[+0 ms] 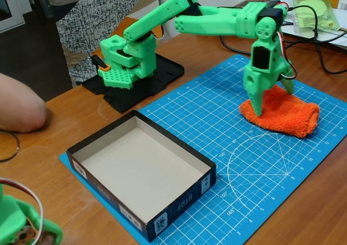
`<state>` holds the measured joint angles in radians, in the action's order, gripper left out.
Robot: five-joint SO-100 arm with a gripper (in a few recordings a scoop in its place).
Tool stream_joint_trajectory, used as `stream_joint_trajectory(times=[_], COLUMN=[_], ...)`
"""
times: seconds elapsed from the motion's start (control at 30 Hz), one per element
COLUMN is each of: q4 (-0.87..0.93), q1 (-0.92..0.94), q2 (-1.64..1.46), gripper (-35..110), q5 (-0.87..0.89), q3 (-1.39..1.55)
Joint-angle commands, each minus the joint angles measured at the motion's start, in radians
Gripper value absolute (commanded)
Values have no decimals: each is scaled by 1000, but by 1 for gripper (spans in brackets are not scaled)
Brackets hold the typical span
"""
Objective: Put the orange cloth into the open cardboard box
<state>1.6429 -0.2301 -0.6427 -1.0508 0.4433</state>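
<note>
— One orange cloth [282, 116] lies at right of frame on the blue cutting mat [217, 120]?
— Yes. Green claw [269, 97] is down on its left end, fingers spread astride it, not clenched.
— So grasping comes next?
— Likely: pinch, lift, carry to the open cardboard box [142, 175], lower left.

The orange cloth [284, 115] lies flat and fluffy on the blue mat, far right in the fixed view. The open cardboard box [142, 172], black outside and beige inside, sits well apart at lower left.
</note>
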Motion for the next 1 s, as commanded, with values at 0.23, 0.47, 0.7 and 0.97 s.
stream_joint_trajectory(times=[0.23, 0.47, 0.7, 0.97], q4=[11, 11, 12, 14], q1=[26, 60, 46, -12], q2=[247, 357, 316, 49], gripper=[29, 0, 0, 0], q5=[-25, 60, 224, 414], q3=[-290, -451, -526, -333])
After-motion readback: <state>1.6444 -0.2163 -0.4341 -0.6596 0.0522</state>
